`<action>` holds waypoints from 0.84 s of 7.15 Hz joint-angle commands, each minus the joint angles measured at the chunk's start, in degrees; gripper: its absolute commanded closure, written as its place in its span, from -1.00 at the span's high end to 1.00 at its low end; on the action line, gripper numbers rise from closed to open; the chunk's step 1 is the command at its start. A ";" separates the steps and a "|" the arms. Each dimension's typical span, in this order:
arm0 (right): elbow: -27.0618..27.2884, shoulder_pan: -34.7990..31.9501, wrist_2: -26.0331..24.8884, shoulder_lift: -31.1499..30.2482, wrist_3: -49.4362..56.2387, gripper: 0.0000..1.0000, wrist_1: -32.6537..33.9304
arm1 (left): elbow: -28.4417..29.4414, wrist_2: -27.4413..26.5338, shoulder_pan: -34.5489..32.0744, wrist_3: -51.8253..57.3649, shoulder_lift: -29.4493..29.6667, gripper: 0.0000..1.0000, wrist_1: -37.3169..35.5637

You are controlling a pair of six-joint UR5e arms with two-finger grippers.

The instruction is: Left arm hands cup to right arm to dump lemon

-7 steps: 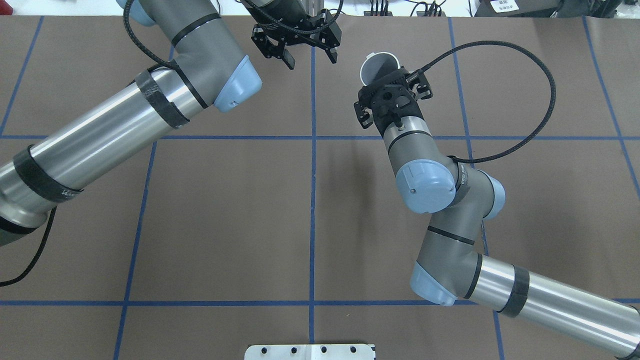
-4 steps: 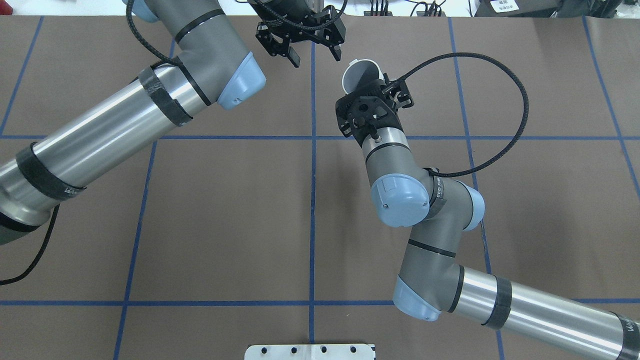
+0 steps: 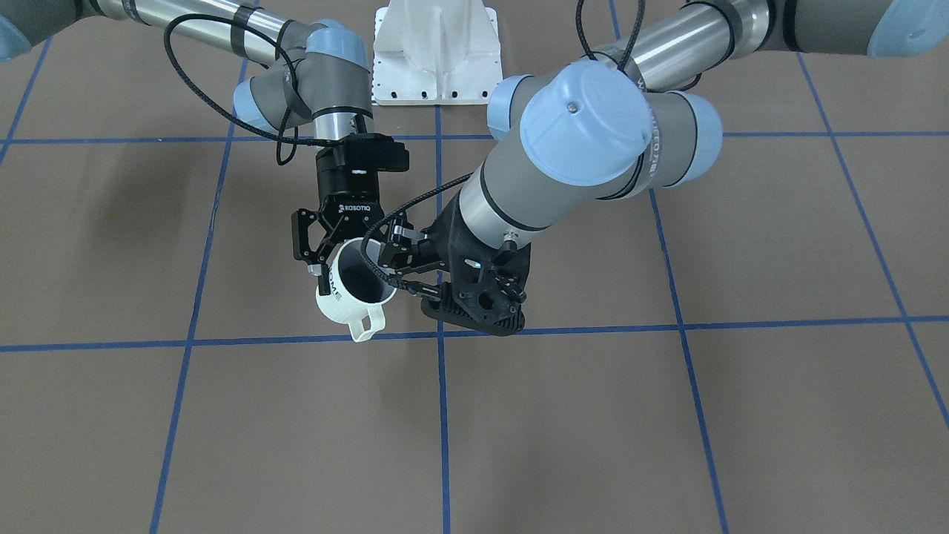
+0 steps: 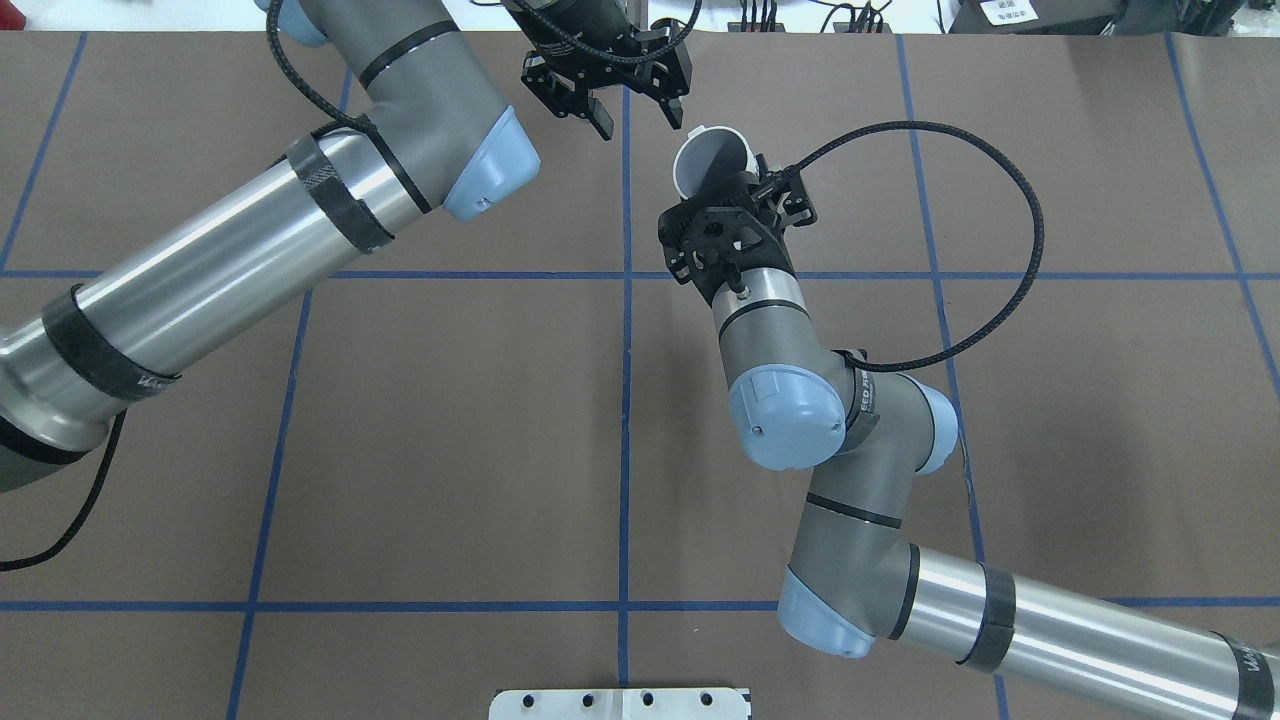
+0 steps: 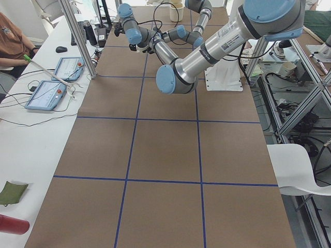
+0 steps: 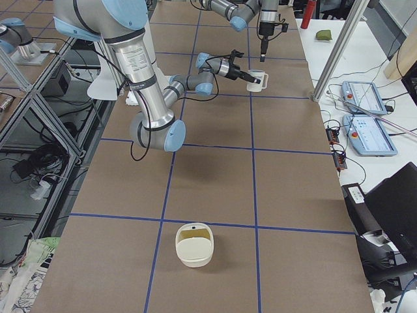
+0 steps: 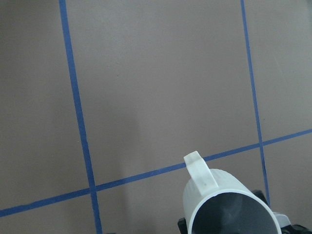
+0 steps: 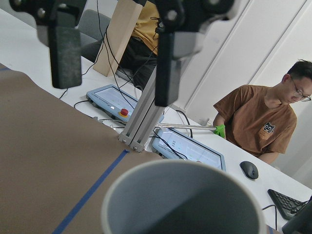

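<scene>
Brown table (image 4: pixel 450 450) with a blue tape grid, both arms meeting near the edge farthest from the robot. Right tool (image 3: pixel 347 265) is clamped on the cup (image 3: pixel 341 302) and holds it up in the air, clear of the table. It bites across the cup's width, with a finger on either side. Cup's tipped so the mouth faces up and back toward the robot, and the grey inside shows in both wrist cams. In the front view the "HOME" lettering is on the near wall and the handle (image 3: pixel 365 326) is at 6 o'clock of the mouth. In the overhead the cup sits at 12 o'clock of the right tool.

Left tool (image 4: pixel 640 122) is spread wide with nothing in it, pointing down, at roughly 10 o'clock of the cup in the overhead. From the right wrist cam its two fingers (image 8: pixel 61 44) hang above the cup's rim, apart from it.

In the overhead, right arm (image 4: pixel 870 520) reaches in from 4 o'clock and left arm (image 4: pixel 220 270) comes in big from 9 o'clock.

Further out, a cream tub (image 6: pixel 194 246) sits alone on the table toward the robot's right end, well apart from all this. A guy in a brown tee (image 8: pixel 258 122) is at the white desk past the table's edge, with two tablets (image 8: pixel 187 146) on it.
</scene>
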State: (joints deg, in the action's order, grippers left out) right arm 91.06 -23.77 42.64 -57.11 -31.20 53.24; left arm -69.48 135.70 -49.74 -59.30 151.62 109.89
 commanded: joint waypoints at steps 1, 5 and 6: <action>0.17 0.04 -0.10 0.07 -0.17 -0.43 -0.33 | 0.92 0.00 0.61 0.06 0.52 0.42 0.15; 0.17 0.04 -0.27 0.24 -2.20 -0.43 -0.42 | 1.28 0.00 2.10 -0.03 0.87 0.22 0.15; 0.26 0.04 -0.36 0.24 -2.29 -0.43 -0.42 | 1.36 0.00 2.54 -0.03 0.87 0.16 0.23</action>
State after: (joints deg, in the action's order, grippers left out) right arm 91.26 -23.73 42.38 -56.89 -33.23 52.82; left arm -68.21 135.70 -47.68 -59.32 152.48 110.06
